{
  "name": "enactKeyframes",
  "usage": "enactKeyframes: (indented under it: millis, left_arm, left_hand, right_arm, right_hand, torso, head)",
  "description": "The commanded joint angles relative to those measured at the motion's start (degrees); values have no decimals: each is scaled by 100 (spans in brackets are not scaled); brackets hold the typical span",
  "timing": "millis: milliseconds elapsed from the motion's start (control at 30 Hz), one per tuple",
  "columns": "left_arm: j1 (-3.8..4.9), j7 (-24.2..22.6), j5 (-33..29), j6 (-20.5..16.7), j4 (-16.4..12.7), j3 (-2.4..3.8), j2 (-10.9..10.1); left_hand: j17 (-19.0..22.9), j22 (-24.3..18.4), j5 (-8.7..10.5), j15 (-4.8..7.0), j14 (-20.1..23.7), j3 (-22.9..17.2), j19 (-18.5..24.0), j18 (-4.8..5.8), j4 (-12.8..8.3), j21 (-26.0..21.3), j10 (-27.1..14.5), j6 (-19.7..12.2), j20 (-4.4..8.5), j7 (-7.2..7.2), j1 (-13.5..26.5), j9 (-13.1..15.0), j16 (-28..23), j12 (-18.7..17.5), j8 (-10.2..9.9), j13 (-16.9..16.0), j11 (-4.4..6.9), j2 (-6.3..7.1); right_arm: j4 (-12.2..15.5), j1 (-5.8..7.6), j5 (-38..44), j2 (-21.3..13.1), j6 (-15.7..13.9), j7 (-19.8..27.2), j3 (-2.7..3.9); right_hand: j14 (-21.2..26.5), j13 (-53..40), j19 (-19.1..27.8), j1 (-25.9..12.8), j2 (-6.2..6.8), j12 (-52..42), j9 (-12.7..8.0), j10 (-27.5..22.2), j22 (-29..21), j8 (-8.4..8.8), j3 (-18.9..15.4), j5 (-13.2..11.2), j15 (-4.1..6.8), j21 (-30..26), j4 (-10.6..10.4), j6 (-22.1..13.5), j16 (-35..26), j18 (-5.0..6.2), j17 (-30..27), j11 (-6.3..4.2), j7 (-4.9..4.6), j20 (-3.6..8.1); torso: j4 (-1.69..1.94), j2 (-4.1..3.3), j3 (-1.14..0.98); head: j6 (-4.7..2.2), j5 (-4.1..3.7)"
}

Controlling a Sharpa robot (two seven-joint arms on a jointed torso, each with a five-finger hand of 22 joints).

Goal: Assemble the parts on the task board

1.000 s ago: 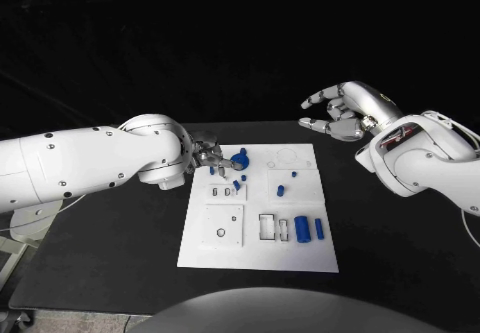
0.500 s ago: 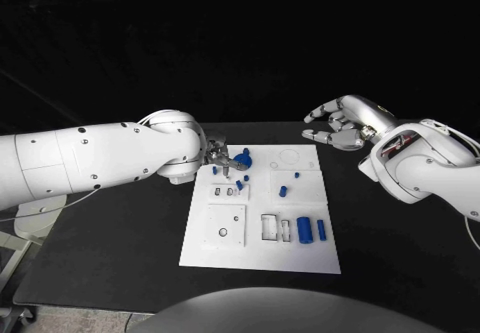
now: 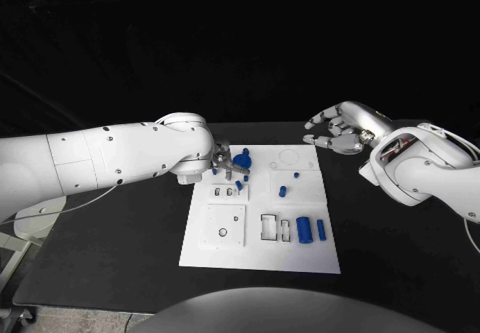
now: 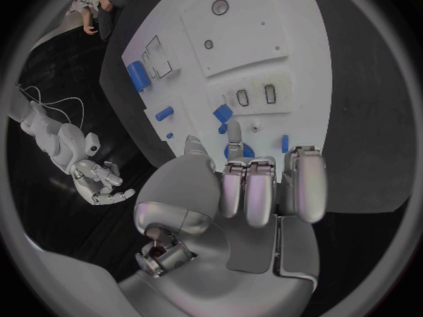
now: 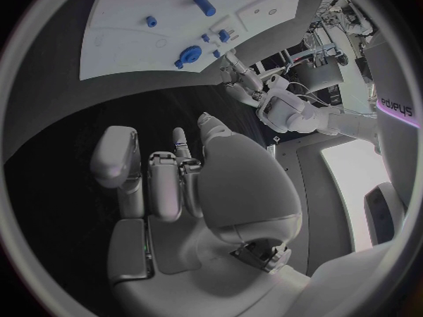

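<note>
Presently we find the left silver many-fingered hand (image 3: 226,164) at the far-left corner of the white rectangular task board (image 3: 300,257), about eleven o'clock from the board's centre. Its fingertips (image 4: 233,130) hover well above the board, near a round blue knob-shaped part (image 3: 242,161) standing there; whether they will pinch it we cannot tell. The right silver hand (image 3: 338,132) hovers off the board's far-right corner, at about one o'clock, fingers loosely curled and apart, holding nothing.

We judge the step in hand to be seating or taking up that knob part. The next move calls for a firm pinch and a straight lift or press.

Small blue pegs (image 3: 283,190) stand near the board's centre, and two blue cylinders (image 3: 303,229) lie toward five o'clock beside a rectangular slot. Room around the knob is tight on the near side; the black table (image 3: 120,236) is open at nine o'clock.
</note>
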State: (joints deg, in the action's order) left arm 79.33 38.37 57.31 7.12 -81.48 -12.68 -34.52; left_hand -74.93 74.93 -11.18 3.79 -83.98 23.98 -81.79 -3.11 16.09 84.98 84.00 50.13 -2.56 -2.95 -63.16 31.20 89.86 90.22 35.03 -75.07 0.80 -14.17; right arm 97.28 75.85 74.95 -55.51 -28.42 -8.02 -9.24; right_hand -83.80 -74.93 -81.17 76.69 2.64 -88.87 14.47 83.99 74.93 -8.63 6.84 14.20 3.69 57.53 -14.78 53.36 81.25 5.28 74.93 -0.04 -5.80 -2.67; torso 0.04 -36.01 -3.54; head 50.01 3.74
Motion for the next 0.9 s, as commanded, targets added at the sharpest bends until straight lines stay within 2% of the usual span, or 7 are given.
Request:
enactKeyframes:
  millis: [33,200,433,633,767,900]
  left_arm:
    - [-42,42,-216,214,100,7,72]
    - [-94,44,-223,214,159,11,131]
    - [-122,57,-117,155,206,14,136]
    - [-137,63,-118,189,209,14,139]
    - [-146,68,-138,242,161,12,127]
    - [-176,71,-146,271,146,12,125]
  left_hand:
    - [-1507,403,29,6,-602,-52,10,35,5,2,600,-13,-3,-1,-10,21,14,-22,-34,-1493,32,-45]
    - [-1507,428,34,6,-602,-64,-8,41,6,12,600,-5,-4,0,-8,35,14,-22,-36,-1493,33,-57]
    - [-1507,451,44,21,-602,-117,-21,43,-2,16,600,71,4,29,2,229,14,-22,38,-1493,54,-46]
    - [-1507,432,46,25,-602,-128,-5,37,-2,5,600,78,7,35,7,280,14,-22,56,-1493,59,-42]
    - [-1507,395,46,25,-602,-139,25,28,-1,-14,600,68,8,35,9,307,14,-22,55,-1493,59,-47]
    - [-1507,375,46,24,-602,-159,45,23,-4,-27,600,43,9,32,8,347,14,-22,45,-1493,57,-53]
  right_arm:
    - [-23,-44,-95,11,95,-19,0]
    - [-38,-86,-126,15,96,-1,0]
    - [-59,-113,-111,21,126,3,0]
    - [-81,-126,-107,31,155,1,0]
    - [-80,-130,-106,38,161,-4,0]
    - [-72,-134,-105,42,174,-5,0]
  right_hand:
    - [-423,-1314,16,14,-50,27,-8,445,733,15,29,28,-40,-37,-5,50,-28,54,717,57,1,-25]
    - [-423,-1311,19,16,-55,30,-9,443,731,15,31,35,-42,-47,-4,54,-27,55,718,61,1,-26]
    - [-421,-1308,22,16,-55,32,-10,441,728,16,31,37,-42,-58,-4,54,-34,57,712,62,0,-26]
    - [-420,-1304,24,15,-58,34,-11,437,726,18,32,41,-43,-65,-5,55,-39,58,708,63,-1,-26]
    - [-419,-1302,26,14,-60,36,-12,435,725,19,32,44,-44,-70,-5,55,-43,59,705,64,-2,-27]
    - [-418,-1299,30,13,-64,38,-14,433,722,19,33,48,-45,-85,-6,58,-47,61,701,67,-3,-28]
  torso:
    - [9,3,-8]
    - [2,-2,0]
    - [12,14,-8]
    - [11,12,-8]
    - [-3,7,-7]
    - [10,10,-9]
  head:
    - [-1,26]
    - [-1,22]
    - [-1,31]
    - [-1,24]
    - [-1,0]
    - [-1,-40]
